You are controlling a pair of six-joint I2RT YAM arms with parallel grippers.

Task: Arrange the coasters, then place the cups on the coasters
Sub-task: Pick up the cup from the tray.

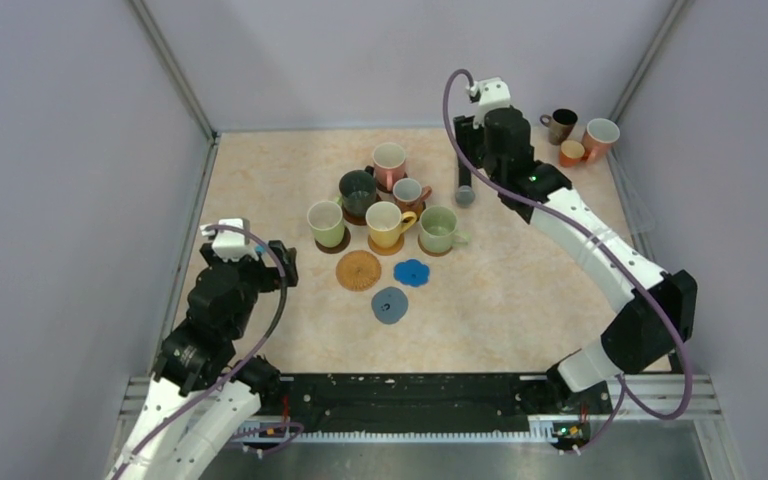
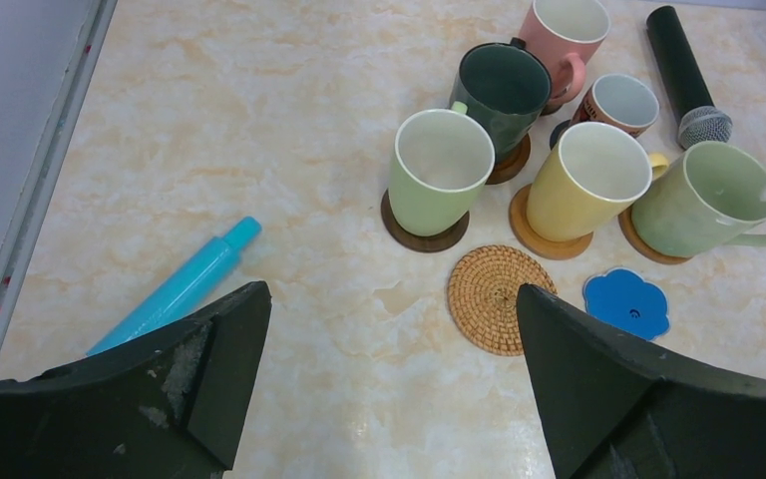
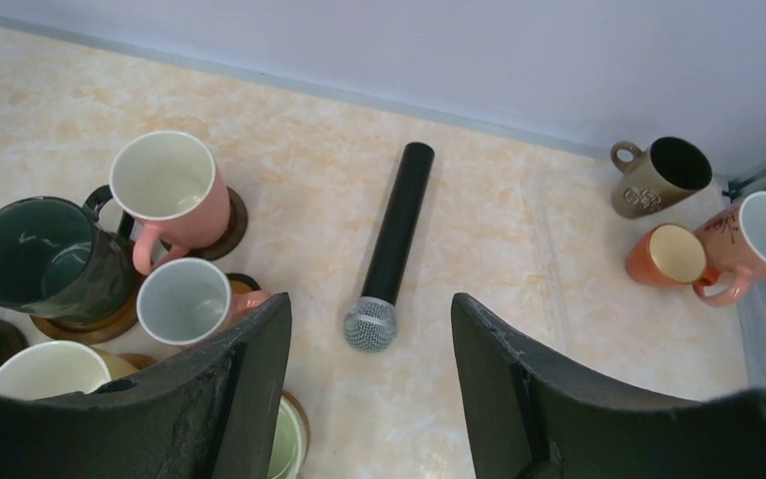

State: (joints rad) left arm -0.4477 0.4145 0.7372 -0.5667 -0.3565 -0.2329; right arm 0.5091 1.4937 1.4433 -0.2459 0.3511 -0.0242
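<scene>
A black microphone lies on the worktop beneath the right hand, whose fingers are parted and empty. Left of it, six cups stand on coasters. Three cups stand to its right. Three bare coasters lie in front of the six cups, and a teal pen lies farther left. The left hand is spread wide.

Lab test cell: plain enclosure walls, aluminium rail, marble-pattern tabletop.

Cups sit on coasters, cylinder to their right.
</scene>
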